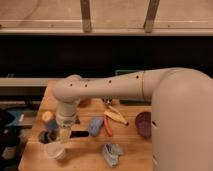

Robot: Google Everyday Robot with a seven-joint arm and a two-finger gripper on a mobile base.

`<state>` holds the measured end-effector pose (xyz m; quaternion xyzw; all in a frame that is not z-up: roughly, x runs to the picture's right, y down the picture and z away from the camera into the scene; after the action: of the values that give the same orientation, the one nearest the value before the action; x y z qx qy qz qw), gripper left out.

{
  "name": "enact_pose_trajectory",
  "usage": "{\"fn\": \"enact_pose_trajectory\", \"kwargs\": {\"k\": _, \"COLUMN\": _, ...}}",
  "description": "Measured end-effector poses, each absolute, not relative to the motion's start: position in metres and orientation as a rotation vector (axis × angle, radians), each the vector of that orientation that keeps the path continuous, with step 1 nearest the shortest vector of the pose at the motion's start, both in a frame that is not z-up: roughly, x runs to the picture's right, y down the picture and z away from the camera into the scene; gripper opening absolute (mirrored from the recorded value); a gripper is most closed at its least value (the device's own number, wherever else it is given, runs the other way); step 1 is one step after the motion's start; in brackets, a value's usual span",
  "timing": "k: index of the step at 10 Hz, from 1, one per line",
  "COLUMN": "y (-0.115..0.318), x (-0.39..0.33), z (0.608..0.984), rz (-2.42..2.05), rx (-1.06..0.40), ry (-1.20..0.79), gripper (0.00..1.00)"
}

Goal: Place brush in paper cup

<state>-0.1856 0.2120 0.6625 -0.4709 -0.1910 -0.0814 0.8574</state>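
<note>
My gripper (64, 135) hangs from the white arm at the table's left side, just above and slightly right of the paper cup (54, 150), a small cream cup near the front left corner. The gripper is shut. A short dark bar, the brush (76, 132), sticks out to the right at finger height and looks held there. Its round head shows left of the gripper.
A blue cup with an orange top (48, 120) stands just left of the wrist. Right of the gripper lie a blue object (95, 125), an orange-handled tool (108, 128) and a yellow banana-like piece (118, 116). A purple bowl (143, 124) sits at right, a blue-grey cloth (112, 152) in front.
</note>
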Motion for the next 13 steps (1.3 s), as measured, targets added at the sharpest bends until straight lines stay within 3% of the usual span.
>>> {"fn": "enact_pose_trajectory", "kwargs": {"k": 13, "y": 0.256, "x": -0.18, "z": 0.662, "rz": -0.149, "rx": -1.104, "ry": -0.403, "gripper": 0.19}}
